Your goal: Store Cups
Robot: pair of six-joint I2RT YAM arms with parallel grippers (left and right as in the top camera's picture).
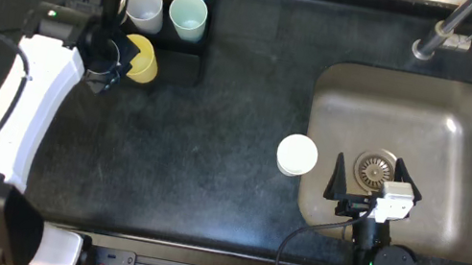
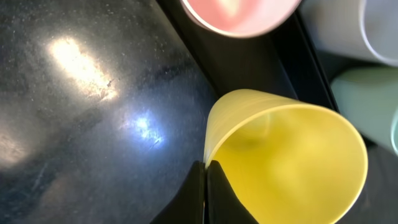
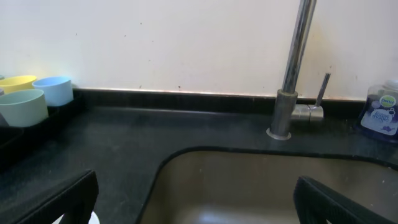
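**A:** First panel: what vantage?
**B:** Fixed overhead, facing straight down. It is far enough off to take in the counter (image 1: 214,148), the sink (image 1: 469,135) at right and the cup tray (image 1: 184,67) at upper left.
**A:** Left wrist panel?
**B:** Very close, angled down onto the yellow cup (image 2: 286,162) by the tray. The overhead shares that cup and the counter beside it.
**A:** Right wrist panel?
**B:** Low over the sink, nearly level, facing the back wall (image 3: 186,43). It shares the faucet (image 3: 297,68) and the far cups (image 3: 37,93) with the overhead.
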